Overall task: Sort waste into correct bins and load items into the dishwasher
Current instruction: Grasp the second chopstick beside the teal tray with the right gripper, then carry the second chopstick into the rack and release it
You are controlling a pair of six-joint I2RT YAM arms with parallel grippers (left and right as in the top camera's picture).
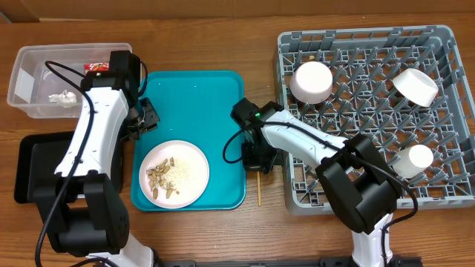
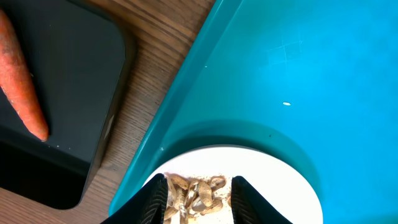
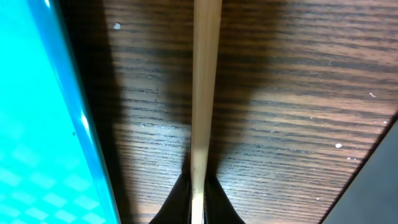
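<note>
My right gripper [image 1: 256, 165] [image 3: 199, 205] is shut on a thin wooden chopstick [image 3: 205, 93] lying on the wood between the teal tray and the dishwasher rack [image 1: 356, 35]; its tip [image 1: 259, 194] sticks out toward the front. My left gripper [image 1: 151, 119] [image 2: 199, 179] hangs open over the left side of the teal tray, just behind a white plate [image 1: 194, 172] [image 2: 280, 180] with beige food scraps [image 1: 162, 178] [image 2: 199, 190], holding nothing. An orange carrot [image 2: 22, 81] lies in the black tray [image 1: 37, 159] [image 2: 74, 93]. A tissue [image 1: 63, 97] and a red wrapper [image 1: 96, 67] sit in the clear tub [image 1: 30, 74].
The plate rests on a teal tray [image 1: 197, 104] [image 2: 298, 62] at the table's centre. In the rack stand two white bowls [image 1: 311, 80] [image 1: 415, 85] and a small white cup [image 1: 417, 159]. My left arm covers part of the black tray.
</note>
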